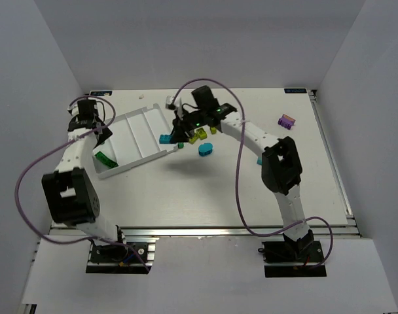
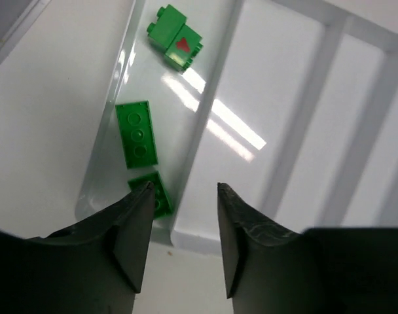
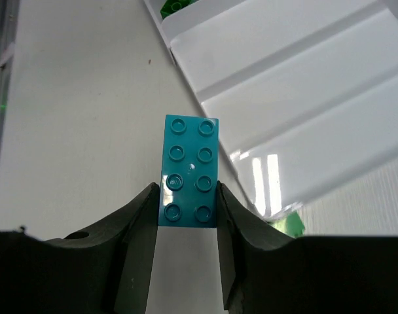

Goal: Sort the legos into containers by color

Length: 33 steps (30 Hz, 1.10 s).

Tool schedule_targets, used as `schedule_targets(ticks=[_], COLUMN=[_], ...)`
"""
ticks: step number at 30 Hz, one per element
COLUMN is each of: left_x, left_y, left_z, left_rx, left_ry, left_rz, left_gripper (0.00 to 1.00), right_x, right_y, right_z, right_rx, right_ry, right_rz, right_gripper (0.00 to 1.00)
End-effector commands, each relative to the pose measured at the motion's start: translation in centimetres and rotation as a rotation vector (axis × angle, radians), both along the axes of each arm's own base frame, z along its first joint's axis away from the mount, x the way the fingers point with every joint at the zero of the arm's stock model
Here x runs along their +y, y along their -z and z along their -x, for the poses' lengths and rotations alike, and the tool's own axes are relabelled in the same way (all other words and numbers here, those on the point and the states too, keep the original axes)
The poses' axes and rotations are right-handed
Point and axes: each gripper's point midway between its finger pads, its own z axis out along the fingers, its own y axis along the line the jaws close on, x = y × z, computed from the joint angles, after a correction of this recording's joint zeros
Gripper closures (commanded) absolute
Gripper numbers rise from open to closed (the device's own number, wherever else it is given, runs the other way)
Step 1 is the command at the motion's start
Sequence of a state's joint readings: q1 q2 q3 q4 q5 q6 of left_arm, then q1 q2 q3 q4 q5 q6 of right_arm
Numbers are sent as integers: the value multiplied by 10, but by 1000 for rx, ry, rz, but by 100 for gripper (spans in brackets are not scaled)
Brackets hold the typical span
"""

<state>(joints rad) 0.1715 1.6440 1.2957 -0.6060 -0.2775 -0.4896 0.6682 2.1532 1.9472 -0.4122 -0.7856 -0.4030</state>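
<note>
- The table was a flat, matte white board. In the overhead view the loose pieces lay at 12 o'clock from its centre.
- The white tray, glossy moulded plastic, sat at 10 o'clock from the table centre. Straight raised ridges split it into long parallel compartments.
- Risk: the tray looked light and unanchored. A finger catching its rim could shove it and scatter the sorted pieces.
- The left gripper hung over the tray's near end, jaws spread with nothing between them.
- Risk: both arms worked at the same tray, so a careless approach could bring them into contact.
- The right gripper pinched a cyan brick across its long sides, just off the tray's corner. The tray lay at 9 o'clock from the brick.
- This brick was lifted off the table.
- Risk: the brick was smooth, hard plastic with eight round studs, gripped only near one end. It could pivot or slip out.
- Risk: released over a ridge, it could tip into the wrong compartment.
- Four green bricks lay in the tray's outermost compartment: two flat plates and two taller blocks.
- A yellow-green brick, a rounded cyan piece and a purple piece lay unsorted on the table.
</note>
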Motion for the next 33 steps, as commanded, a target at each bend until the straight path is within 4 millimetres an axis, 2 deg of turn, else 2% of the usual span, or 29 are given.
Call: schedule_targets(ticks=[1,2,4,6,7,8,9,11,12,13,14,16,18,19,20,21,22,23,24,27,28,29,31,32,33], left_x=[-26,-32,-38,-44,-47,-50,-50,-51,-51,-51,-52,-53,-54,-55,-56,-56,-57,-57,-58,-65,-69,-79,-90,-96,-109], left_y=[-79,-85,-102,-108,-116,-116,-117,-128,-127,-129,-138,-137,-140,-139,-139,-144,-146,-147,-150,-152,-153,-156,-155,-160,-161], left_z=[14,22,49,68,82,91,98,114,122,127,133,143,152,154,158,160,162,163,166,166,165,162,158,153,151], left_rx=[-271,-294,-350,-375,-410,-402,-403,-427,-412,-416,-437,-421,-410,-402,-393,-401,-405,-408,-414,-423,-431,-449,-468,-505,-519], left_ry=[29,35,13,-1,1,2,-5,-13,-17,-20,-17,-11,-4,2,6,16,23,25,31,74,93,140,197,229,287], left_rz=[100,121,140,164,165,171,169,161,155,149,142,135,127,128,127,121,119,115,110,130,141,172,214,228,279], left_gripper=[48,51,50,42,41,39,39,38,37,37,36,35,35,35,35,35,33,33,33,32,32,33,36,39,52], right_x=[45,59,84,113,119,127,139,155,167,172,177,189,197,202,206,210,213,215,217,211,207,198,177,165,146], right_y=[-1,5,-5,-6,-4,6,-2,8,1,-4,5,-6,-8,-13,-9,-7,-7,1,5,2,0,-24,-30,-58,-66], right_z=[-14,-21,-30,-33,-38,-40,-41,-36,-31,-32,-33,-32,-33,-29,-28,-22,-20,-19,-16,-23,-27,-29,-46,-51,-66], right_rx=[-230,-246,-312,-359,-387,-398,-442,-480,-510,-528,-532,-565,-576,-582,-579,-582,-592,-602,-607,-627,-626,-630,-589,-590,-580], right_ry=[32,63,119,153,185,194,202,214,213,231,235,263,278,276,270,257,252,241,234,259,274,285,341,371,407], right_rz=[6,-9,-33,-72,-76,-78,-127,-152,-200,-222,-228,-289,-324,-355,-362,-371,-382,-374,-370,-358,-351,-374,-341,-353,-328], right_gripper=[100,100,100,100,100,100,100,100,100,100,100,100,100,97,91,76,67,57,38,13,11,11,11,11,10])
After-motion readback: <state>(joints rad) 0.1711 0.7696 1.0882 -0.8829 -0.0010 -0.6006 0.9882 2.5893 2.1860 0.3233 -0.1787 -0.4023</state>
